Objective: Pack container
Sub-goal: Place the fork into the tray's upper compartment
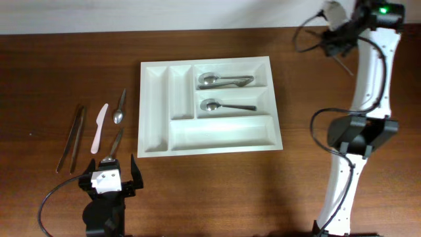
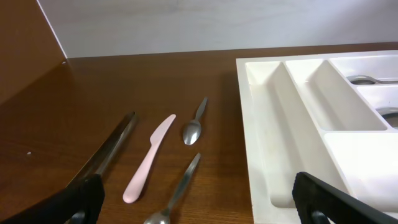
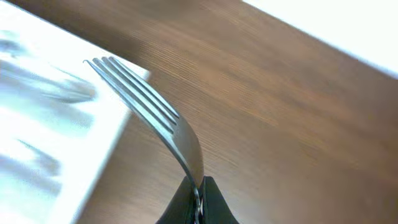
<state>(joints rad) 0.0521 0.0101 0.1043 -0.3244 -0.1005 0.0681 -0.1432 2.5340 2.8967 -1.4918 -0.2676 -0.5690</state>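
The white cutlery tray (image 1: 154,108) lies mid-table, with a metal spoon in each of its two upper right compartments (image 1: 220,81) (image 1: 220,105). My right gripper (image 1: 337,41) is raised at the far right, beyond the tray's corner. It is shut on a metal fork (image 3: 146,99) whose tines point toward the tray's edge (image 3: 56,143). My left gripper (image 1: 108,176) is open and empty at the near left. A metal spoon (image 2: 177,196) lies between its fingers on the table, and the tray's left wall (image 2: 264,137) is beside the right finger.
Left of the tray lie a pink plastic knife (image 2: 149,158), a small metal spoon (image 2: 194,127) and long metal tongs (image 2: 109,152). The tray's long bottom compartment (image 1: 223,131) and its two narrow left ones hold nothing. The right arm's base (image 1: 290,236) stands right of the tray.
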